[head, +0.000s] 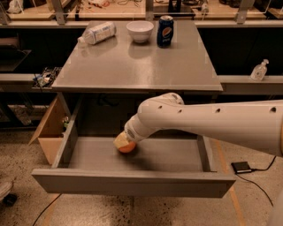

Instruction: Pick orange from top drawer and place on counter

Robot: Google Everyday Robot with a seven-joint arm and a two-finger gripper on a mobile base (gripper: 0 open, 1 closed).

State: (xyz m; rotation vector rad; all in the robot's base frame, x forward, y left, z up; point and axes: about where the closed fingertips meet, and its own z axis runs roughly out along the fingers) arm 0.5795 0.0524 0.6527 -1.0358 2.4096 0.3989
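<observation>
One claw [121,142], at the end of a thick white arm [212,123], reaches down into the open top drawer [132,183] and sits against the upper left side of the orange [127,148]. The fruit lies on the drawer floor, left of centre and toward the back. Whether the claw has closed on the orange or merely rests on it cannot be told from this view. For a sound pick, the grip should probably span the widest part of the smooth round fruit and be firm before any lift. It should then rise clear of the low drawer walls and the overhanging edge of the grey desk [132,66] above. The near part of the desk looks a suitable landing spot, well apart from the plastic bottle [97,33] on its side, the white bowl [139,31] and the blue Pepsi can [165,31] along the far edge. Around it are a cardboard box [48,132] on the speckled floor, a small black device [242,167] with a cable, a pump bottle [258,70] on a side shelf, and a wooden workbench [110,11] behind.
</observation>
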